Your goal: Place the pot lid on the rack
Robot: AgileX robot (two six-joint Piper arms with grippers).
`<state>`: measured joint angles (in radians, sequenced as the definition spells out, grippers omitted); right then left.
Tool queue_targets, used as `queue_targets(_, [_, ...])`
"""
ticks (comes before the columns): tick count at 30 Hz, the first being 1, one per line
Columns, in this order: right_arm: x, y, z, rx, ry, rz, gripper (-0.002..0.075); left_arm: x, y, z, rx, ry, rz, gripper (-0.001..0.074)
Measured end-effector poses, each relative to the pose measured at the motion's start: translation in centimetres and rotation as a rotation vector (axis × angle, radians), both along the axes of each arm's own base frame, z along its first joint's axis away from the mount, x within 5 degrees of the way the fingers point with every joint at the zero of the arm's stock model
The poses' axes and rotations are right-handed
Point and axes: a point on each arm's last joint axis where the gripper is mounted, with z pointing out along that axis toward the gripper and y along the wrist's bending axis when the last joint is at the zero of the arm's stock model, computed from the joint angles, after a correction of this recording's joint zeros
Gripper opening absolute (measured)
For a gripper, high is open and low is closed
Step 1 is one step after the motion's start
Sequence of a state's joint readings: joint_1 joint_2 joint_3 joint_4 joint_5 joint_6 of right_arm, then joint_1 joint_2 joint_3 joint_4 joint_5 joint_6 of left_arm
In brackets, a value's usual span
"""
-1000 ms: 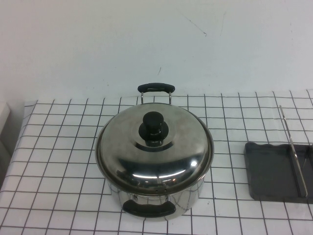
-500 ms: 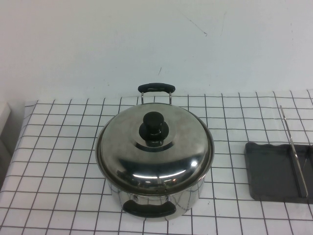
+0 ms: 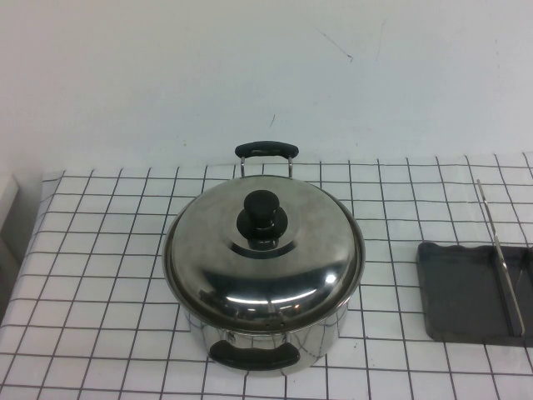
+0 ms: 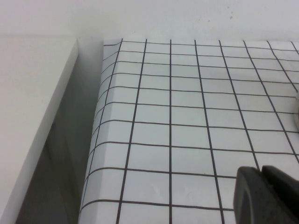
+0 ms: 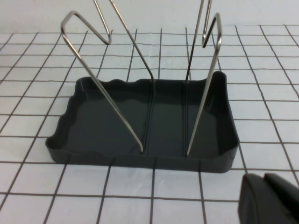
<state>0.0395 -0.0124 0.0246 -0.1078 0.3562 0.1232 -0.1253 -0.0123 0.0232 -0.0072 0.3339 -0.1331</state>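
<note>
So nothing is done yet: the round shiny steel pot lid [image 3: 263, 254] sits on the deep steel pot [image 3: 271, 337], well apart from the dark grey plastic rack [image 3: 466, 292] on the bench [image 3: 92, 275]. The left tool [image 4: 268, 196] is over bare bench, the right tool [image 5: 271, 198] near the rack, both pressed together and holding nothing

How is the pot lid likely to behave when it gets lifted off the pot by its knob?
The pot lid is polished steel, so it is probably rigid and slippery anywhere but the black knob. Held by that central knob alone, the wide dome may swing or tilt. Neither the left gripper nor the right gripper, near the rack, touches it.
</note>
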Motion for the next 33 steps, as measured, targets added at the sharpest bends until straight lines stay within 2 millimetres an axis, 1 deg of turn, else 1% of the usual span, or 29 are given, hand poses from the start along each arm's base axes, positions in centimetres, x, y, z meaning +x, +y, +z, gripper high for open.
queue_targets(21, [0.0, 0.0, 0.0, 0.0, 0.0, 0.0, -0.0003, 0.0, 0.0, 0.0, -0.01, 0.001, 0.0, -0.0003])
queue_targets(22, [0.0, 0.0, 0.0, 0.0, 0.0, 0.0, -0.0003, 0.0, -0.1, 0.1, -0.037, -0.002, 0.0, -0.0003])
queue_targets(23, [0.0, 0.0, 0.0, 0.0, 0.0, 0.0, -0.0003, 0.0, -0.2, 0.2, -0.102, -0.004, 0.002, -0.0003])
queue_targets(25, [0.0, 0.0, 0.0, 0.0, 0.0, 0.0, -0.0003, 0.0, -0.7, 0.4, -0.325, -0.002, 0.009, -0.0004])
queue_targets(27, [0.0, 0.0, 0.0, 0.0, 0.0, 0.0, -0.0003, 0.0, -1.1, 0.9, -0.605, 0.002, 0.021, -0.0004])
queue_targets(29, [0.0, 0.0, 0.0, 0.0, 0.0, 0.0, -0.0003, 0.1, -1.3, 1.3, -0.785, 0.002, 0.028, -0.0003])
queue_targets(30, [0.0, 0.0, 0.0, 0.0, 0.0, 0.0, -0.0003, 0.1, -1.3, 1.5, -0.82, -0.008, 0.029, -0.0003])
queue_targets(33, [0.0, 0.0, 0.0, 0.0, 0.0, 0.0, -0.0003, 0.2, -1.1, 1.9, -0.816, -0.063, 0.033, -0.0004])
